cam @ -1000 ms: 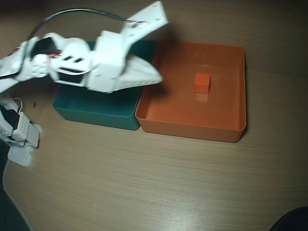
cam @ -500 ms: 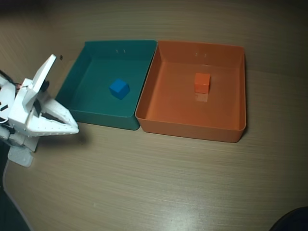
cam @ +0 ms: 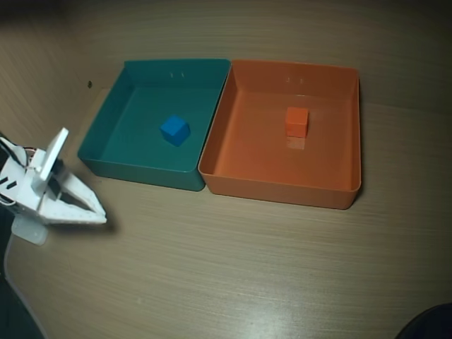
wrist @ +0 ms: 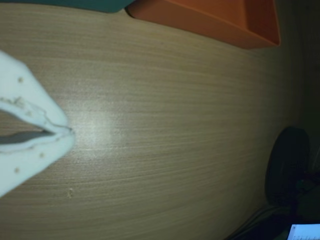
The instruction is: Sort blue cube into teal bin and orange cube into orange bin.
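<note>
Blue cube (cam: 174,130) sits inside the teal bin (cam: 106,127), and the orange cube (cam: 296,121) inside the orange bin (cam: 282,189); both bins stand side by side, touching, toward the far edge of the desk (cam: 233,268) in the overhead view. By my reckoning the sorting is done. The gripper (cam: 99,213) hangs near the left edge, just clear of the teal bin's near corner, its jaws together and holding nothing, though the wrist view is blurred there. What's left, I'd judge, is only for the arm to draw back to rest.
</note>
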Action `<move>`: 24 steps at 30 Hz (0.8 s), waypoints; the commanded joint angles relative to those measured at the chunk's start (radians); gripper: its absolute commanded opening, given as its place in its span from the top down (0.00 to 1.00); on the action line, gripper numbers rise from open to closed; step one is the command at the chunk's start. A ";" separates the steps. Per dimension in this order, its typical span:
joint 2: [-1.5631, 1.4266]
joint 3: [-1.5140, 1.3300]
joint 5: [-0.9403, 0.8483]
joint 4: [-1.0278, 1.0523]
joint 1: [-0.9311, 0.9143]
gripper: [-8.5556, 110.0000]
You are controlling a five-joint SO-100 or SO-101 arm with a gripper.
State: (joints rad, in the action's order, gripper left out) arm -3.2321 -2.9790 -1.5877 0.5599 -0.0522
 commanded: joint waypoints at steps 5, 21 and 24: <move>-0.123 -0.192 -0.009 -0.012 -0.003 0.97; -0.121 -0.195 -0.006 0.678 -0.006 0.97; -0.123 -0.195 0.002 0.799 -0.006 0.97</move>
State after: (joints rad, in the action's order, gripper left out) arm -3.3471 -3.1094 -1.5892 1.3085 -0.0598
